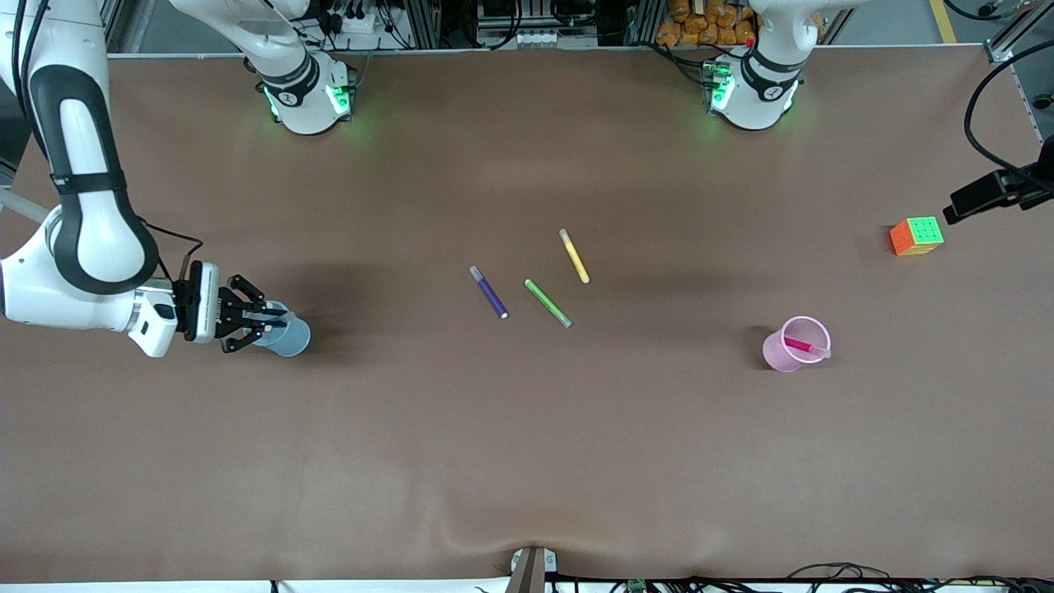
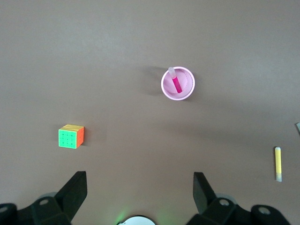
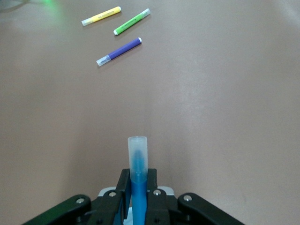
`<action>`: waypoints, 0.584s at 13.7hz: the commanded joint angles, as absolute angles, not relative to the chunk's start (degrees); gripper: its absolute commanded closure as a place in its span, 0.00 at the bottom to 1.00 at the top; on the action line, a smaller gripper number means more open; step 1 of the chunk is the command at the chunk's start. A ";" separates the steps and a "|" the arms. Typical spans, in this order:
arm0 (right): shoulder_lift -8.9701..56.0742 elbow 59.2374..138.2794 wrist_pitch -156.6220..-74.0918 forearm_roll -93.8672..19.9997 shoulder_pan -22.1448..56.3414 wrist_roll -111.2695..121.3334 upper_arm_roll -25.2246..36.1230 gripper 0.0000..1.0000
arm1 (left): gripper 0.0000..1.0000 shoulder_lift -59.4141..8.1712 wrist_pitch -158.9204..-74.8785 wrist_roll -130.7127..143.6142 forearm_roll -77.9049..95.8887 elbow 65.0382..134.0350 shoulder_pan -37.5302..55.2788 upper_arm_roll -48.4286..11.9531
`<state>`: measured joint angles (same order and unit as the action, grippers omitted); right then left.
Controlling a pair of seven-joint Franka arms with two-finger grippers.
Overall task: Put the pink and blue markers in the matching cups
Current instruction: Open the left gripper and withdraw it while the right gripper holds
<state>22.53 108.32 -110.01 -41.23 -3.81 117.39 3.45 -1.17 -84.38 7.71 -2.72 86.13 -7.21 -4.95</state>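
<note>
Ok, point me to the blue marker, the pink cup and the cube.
blue marker (image 3: pixel 138 161): right wrist view, on its pale capped end above the right gripper's fingers.
pink cup (image 1: pixel 778 352): front view, on its outer wall.
cube (image 2: pixel 68 138): left wrist view, on its green face.

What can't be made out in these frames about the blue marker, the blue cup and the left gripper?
- Blue marker: right wrist view, lower end hidden by the right gripper shut on it; whether it has entered the cup is unclear.
- Blue cup: front view, partly covered by that gripper; absent from the right wrist view.
- Left gripper: open; left wrist view, body cut off by the edge; out of the front view.
</note>
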 commanded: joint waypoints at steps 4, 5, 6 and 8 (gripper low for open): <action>22.76 108.46 -107.67 -42.71 -6.15 119.71 2.64 0.77 | 0.00 3.43 -84.38 3.60 -1.49 90.00 -8.78 -5.10; 23.20 108.46 -107.58 -42.71 -6.33 119.71 2.64 0.50 | 0.00 3.43 -84.11 3.60 -1.49 90.00 -8.96 -5.18; 23.29 108.46 -107.06 -42.71 -6.50 119.71 2.64 0.47 | 0.00 3.43 -83.85 3.52 -1.49 90.00 -8.96 -5.19; 23.29 108.37 -106.88 -42.80 -6.86 119.62 2.64 0.14 | 0.00 3.52 -83.85 3.52 -1.49 90.00 -8.96 -5.19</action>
<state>23.16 108.35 -107.74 -41.44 -5.28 118.35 3.45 2.04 -84.25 4.67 -2.72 88.83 -8.14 -4.92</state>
